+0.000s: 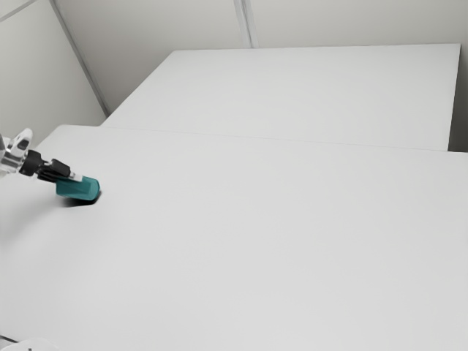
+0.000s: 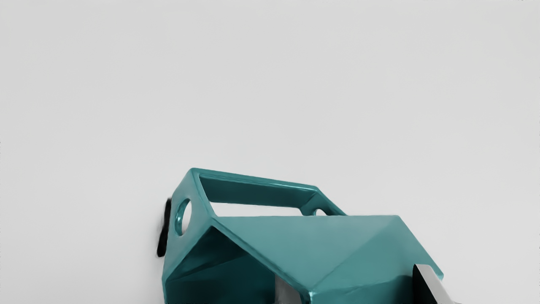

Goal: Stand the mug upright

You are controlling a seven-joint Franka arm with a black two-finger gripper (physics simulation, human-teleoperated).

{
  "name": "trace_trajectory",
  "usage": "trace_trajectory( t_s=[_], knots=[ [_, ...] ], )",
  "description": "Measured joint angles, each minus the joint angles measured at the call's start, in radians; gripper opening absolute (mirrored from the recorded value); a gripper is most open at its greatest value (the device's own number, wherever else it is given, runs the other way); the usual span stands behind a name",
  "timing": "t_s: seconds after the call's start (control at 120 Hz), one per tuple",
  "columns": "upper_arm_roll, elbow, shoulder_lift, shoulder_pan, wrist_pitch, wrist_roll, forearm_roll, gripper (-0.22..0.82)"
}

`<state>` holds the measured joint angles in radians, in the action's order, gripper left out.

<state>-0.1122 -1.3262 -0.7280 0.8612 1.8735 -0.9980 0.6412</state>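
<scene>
Over toward the exterior view's left, the teal mug lay on its side at the white table, not upright, with the black gripper right against it. I could not tell whether the fingers were open or closed on it. It looked to me like a light, hard-walled thing, glazed or glossy plastic, that would not give under a squeeze and might slide off its slanting facets; if it was ceramic, a knock could chip it. The flat panel of the wall near the rim seemed the surest place to take hold, I thought, since the handle, an angular loop with a long bar, would probably let the body swing. The wrist view cut off the lower part of the mug, and the inside of its mouth fell away into dark. The underside was hidden from me, and in the exterior view the deep shadow below it made it hard to say whether the mug bore fully on the table or hung a touch above it
</scene>
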Motion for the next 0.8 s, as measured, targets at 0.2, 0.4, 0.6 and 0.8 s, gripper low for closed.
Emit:
trace_trajectory(
  t_s=[0.2, 0.4, 0.6, 0.8],
  knots=[
    [-0.022, 0.007, 0.02, -0.017, 0.004, -0.012, 0.0, -0.07],
    [-0.029, 0.008, 0.034, -0.055, 0.001, -0.019, 0.03, -0.14],
    [-0.027, -0.043, 0.125, -0.133, 0.018, -0.005, 0.013, -0.17],
    [-0.028, -0.221, 0.302, -0.309, 0.125, 0.107, -0.226, -0.18]
  ],
)
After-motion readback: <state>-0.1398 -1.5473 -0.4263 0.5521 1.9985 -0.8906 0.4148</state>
